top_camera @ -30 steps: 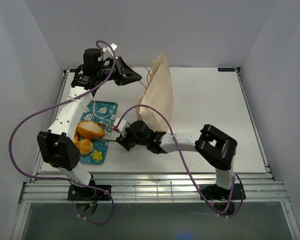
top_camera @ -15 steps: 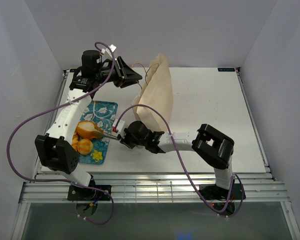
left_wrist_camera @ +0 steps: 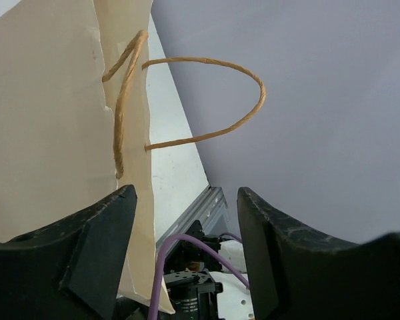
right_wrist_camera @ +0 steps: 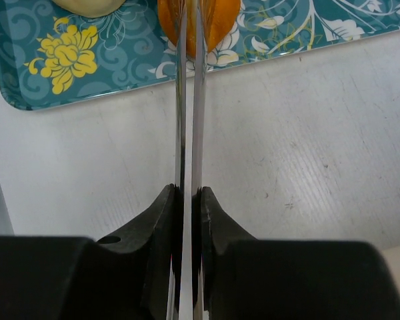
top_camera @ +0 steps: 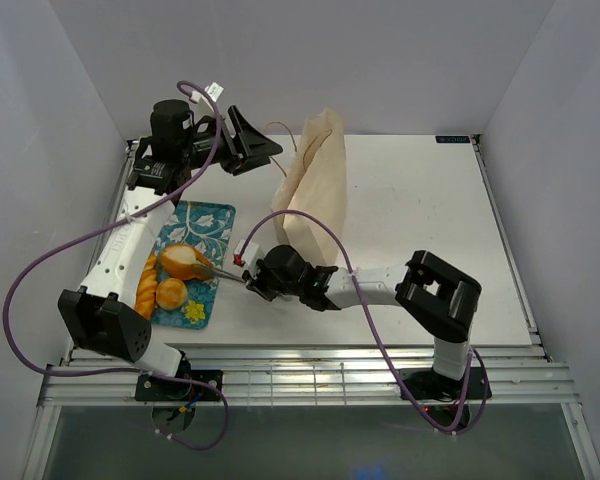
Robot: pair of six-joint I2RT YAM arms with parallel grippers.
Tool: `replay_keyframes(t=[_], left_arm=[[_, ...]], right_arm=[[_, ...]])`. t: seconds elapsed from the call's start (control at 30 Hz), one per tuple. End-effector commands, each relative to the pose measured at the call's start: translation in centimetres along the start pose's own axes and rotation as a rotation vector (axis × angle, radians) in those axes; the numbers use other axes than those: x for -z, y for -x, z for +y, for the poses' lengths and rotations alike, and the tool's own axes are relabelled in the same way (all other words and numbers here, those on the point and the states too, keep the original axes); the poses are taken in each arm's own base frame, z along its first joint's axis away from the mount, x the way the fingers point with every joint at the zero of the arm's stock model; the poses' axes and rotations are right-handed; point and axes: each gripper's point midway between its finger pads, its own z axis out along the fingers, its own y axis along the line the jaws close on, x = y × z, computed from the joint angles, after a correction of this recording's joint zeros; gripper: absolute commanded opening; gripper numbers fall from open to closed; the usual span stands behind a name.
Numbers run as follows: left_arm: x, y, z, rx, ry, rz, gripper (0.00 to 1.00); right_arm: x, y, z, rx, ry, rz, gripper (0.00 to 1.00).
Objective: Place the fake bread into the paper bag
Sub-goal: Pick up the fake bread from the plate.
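The paper bag (top_camera: 315, 195) stands on the table, tan with cord handles. My left gripper (top_camera: 265, 150) is open beside the bag's top edge; in the left wrist view the bag (left_wrist_camera: 47, 100) and a handle loop (left_wrist_camera: 213, 100) lie just beyond my left gripper (left_wrist_camera: 187, 220). My right gripper (top_camera: 260, 278) is shut on thin metal tongs (top_camera: 225, 271). Their tips reach an oval roll (top_camera: 183, 260) on the teal tray (top_camera: 208, 218). In the right wrist view the tongs (right_wrist_camera: 189, 100) run from my right gripper (right_wrist_camera: 187, 193) to an orange-brown pastry (right_wrist_camera: 220, 20).
A small bun (top_camera: 170, 293) and another pastry (top_camera: 144, 290) lie on the tray beside the roll. The left arm reaches over the tray's left side. Grey walls close the table on three sides. A metal rail runs along the near edge.
My right gripper has closed the tongs on the oval roll. My left gripper has opened.
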Motion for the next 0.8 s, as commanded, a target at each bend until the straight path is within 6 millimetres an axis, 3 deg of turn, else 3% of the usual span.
replay_keyframes(t=[0.0,0.3,0.6,0.77], left_arm=[[1.8,1.1,-2.3,-0.104,-0.024,-0.083,0.73],[3.2,1.9,-3.4,-0.137,-0.003,-0.164,0.97],[5.2,3.4,-4.7,-0.176,0.046,-0.282,0.98],[4.6,3.8,-3.9,-0.172,0.083,-0.256,0.98]], right_arm=[[1.8,4.5,0.1,-0.021,-0.005,-0.136,0.08],[4.1,5.5,0.2,-0.036,-0.011,-0.178,0.08],[6.4,6.7,0.7,-0.038,-0.002,-0.212,0.08],[7.9,6.9,1.2,-0.051,0.0,-0.221,0.08]])
